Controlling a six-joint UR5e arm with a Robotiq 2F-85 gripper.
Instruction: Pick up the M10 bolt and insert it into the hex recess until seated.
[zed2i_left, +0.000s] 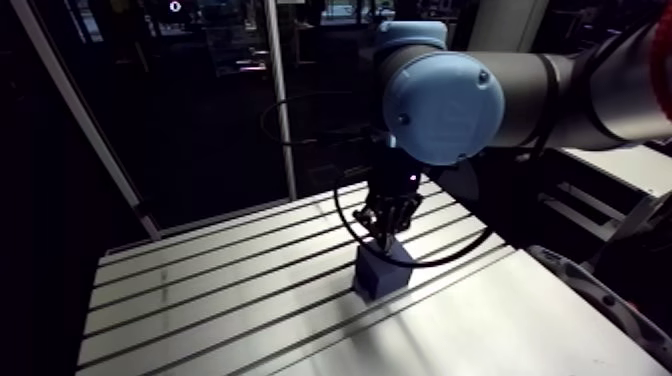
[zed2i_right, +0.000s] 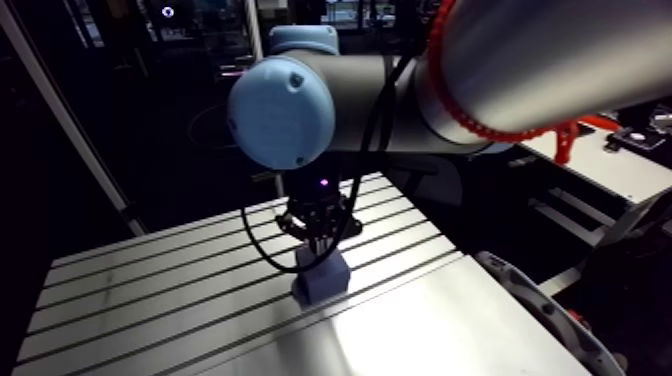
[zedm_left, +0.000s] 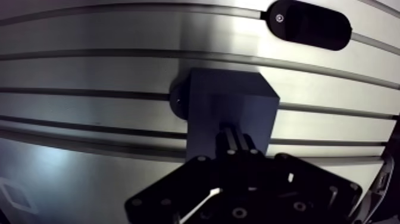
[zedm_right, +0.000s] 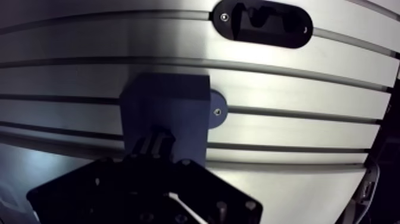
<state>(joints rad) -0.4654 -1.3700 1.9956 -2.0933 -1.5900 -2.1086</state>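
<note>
over the top face of the dark blue square block (zedm_left: 229, 101) standing on the slotted aluminium table (zedm_left: 89, 71), my black two-fingered gripper (zedm_left: 236, 132) hangs with its fingers drawn close together, the m10 bolt hidden from me, a black oval plate (zedm_left: 309, 24) lying ahead.
</note>
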